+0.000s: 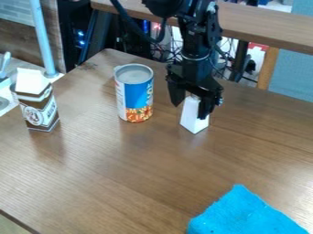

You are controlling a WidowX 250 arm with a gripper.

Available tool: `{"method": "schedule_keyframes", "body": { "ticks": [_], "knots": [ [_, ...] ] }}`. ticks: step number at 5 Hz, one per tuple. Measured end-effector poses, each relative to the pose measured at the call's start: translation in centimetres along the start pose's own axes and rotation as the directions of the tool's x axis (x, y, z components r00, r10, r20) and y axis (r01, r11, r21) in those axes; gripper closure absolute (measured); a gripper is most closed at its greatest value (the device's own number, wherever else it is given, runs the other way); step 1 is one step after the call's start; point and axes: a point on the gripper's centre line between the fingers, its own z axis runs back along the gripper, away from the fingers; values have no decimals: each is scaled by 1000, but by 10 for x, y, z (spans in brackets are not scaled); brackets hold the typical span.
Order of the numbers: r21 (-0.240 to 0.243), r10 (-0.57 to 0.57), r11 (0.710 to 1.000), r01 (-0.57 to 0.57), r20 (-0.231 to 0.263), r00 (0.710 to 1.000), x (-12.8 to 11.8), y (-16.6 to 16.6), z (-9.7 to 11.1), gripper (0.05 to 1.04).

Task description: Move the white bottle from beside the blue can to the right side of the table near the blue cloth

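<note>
We see the pincer [193, 103] grasping one white block [194, 120].
It is near the back edge of the tabletop [122, 173], beside a can [134, 95].

Can [129, 75] on the bench [122, 169]: label [139, 95] is carrying large pale letters up the right edge of its blue part, more pale lettering is crossing the orange-red band at the foot, and fine marks are lining the white panel on the view's left, no whole word coming clear. Brown-and-white carton [49, 103], same bench: round white emblem [38, 115] is facing out on the front, its inner marks staying too small to make out.
</note>
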Motion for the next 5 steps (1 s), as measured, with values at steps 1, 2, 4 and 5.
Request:
{"method": "schedule_keyframes", "body": {
  "ticks": [1,2,4,5],
  "knots": [
    [5,10,1000,-10,-6,1000,-2,1,-2,395],
    [10,11,1000,-11,-6,1000,-3,1,-3,434],
    [-11,23,1000,-23,-26,999,-6,-2,0,434],
    [-48,34,998,-32,53,998,4,-7,33,434]
  ]
}}
